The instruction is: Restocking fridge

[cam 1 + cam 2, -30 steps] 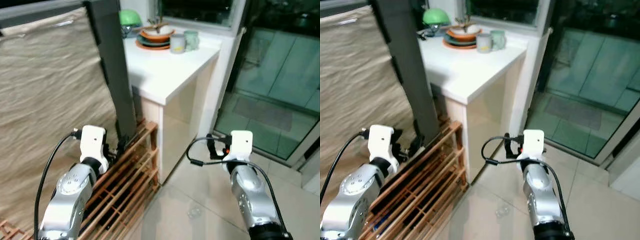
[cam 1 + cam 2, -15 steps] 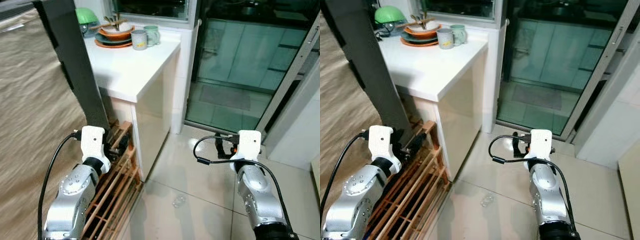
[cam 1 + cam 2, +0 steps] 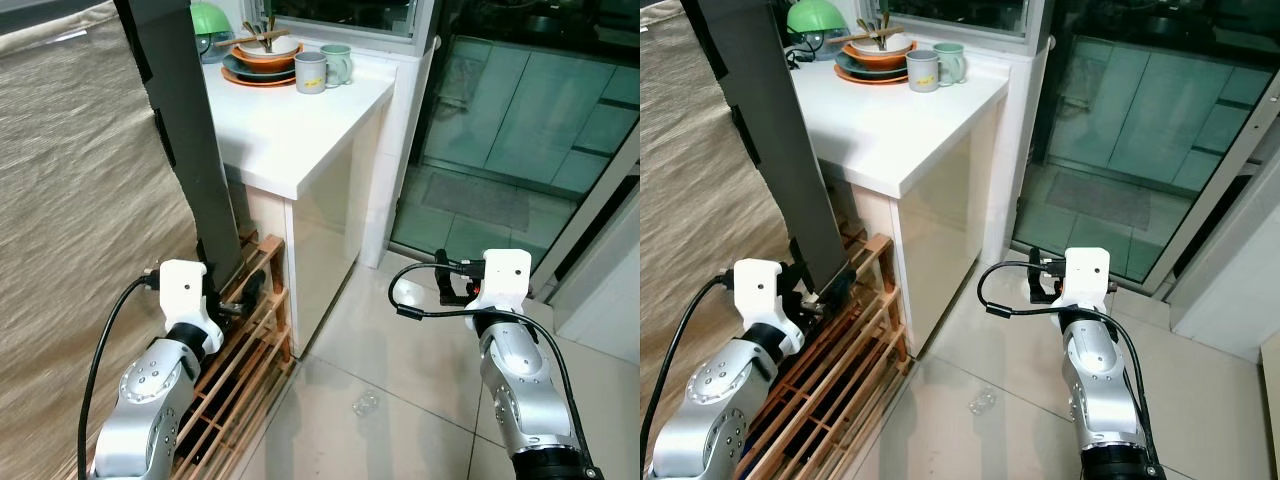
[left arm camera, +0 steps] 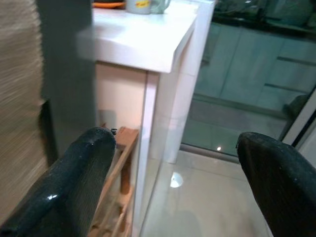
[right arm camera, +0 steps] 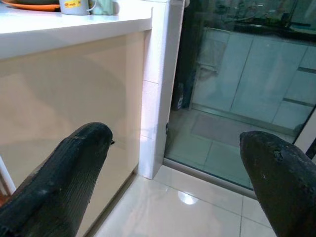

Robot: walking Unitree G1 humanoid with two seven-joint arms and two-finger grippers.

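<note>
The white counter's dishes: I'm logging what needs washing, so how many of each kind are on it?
Mugs: 2, a grey mug and a pale green mug.
Bowls: 2, a white bowl holding utensils and an orange bowl under it.
Plates: 2, a dark plate on an orange plate.
Total: 6, near the far end of the white counter.

Mugs (image 3: 322, 69) on counter (image 3: 290, 140), rack (image 3: 235, 340) below.

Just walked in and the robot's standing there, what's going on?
Nothing is being handled. Both arms are held out in front, the left gripper and right gripper open and empty. The robot faces the corner of a white counter holding stacked dishes and two mugs, with a wooden rack on the floor by its left arm.
</note>
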